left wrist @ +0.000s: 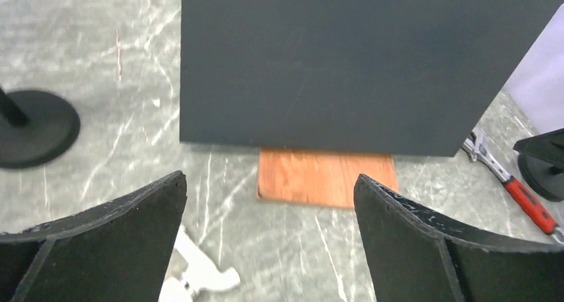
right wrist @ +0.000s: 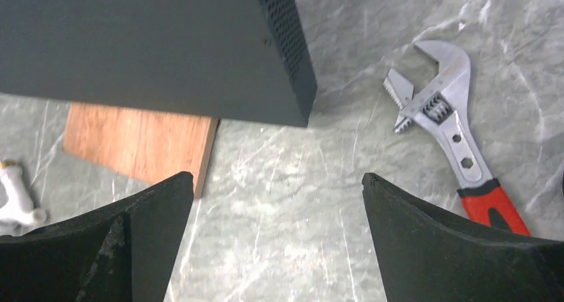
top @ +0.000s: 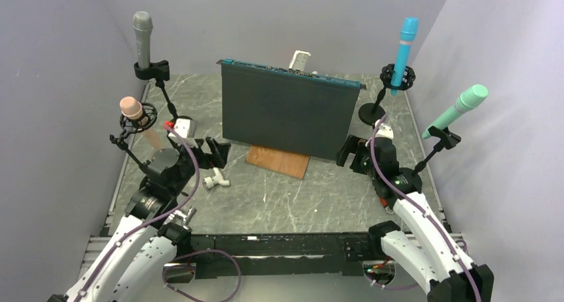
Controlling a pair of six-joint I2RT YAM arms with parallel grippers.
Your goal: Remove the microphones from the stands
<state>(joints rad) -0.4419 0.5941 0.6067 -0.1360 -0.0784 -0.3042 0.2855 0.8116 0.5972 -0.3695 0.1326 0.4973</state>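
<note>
Four microphones sit in black stands around the table edges: a grey one [top: 142, 39] at the far left, a pink one [top: 136, 116] near left, a blue one [top: 404, 46] at the far right and a mint green one [top: 459, 109] at the right. My left gripper [top: 216, 152] is open and empty, well above the table to the right of the pink microphone, and shows wide apart in the left wrist view [left wrist: 269, 179]. My right gripper [top: 347, 150] is open and empty, left of the green microphone's stand, and also shows in its wrist view [right wrist: 278, 175].
A large dark box [top: 286, 112] stands tilted mid-table on a wooden board [top: 279, 161]. A white plastic part [top: 216, 179] lies near my left gripper. An adjustable wrench [right wrist: 445, 109] with a red handle lies by the box's right corner. A stand base [left wrist: 33, 129] sits at the left.
</note>
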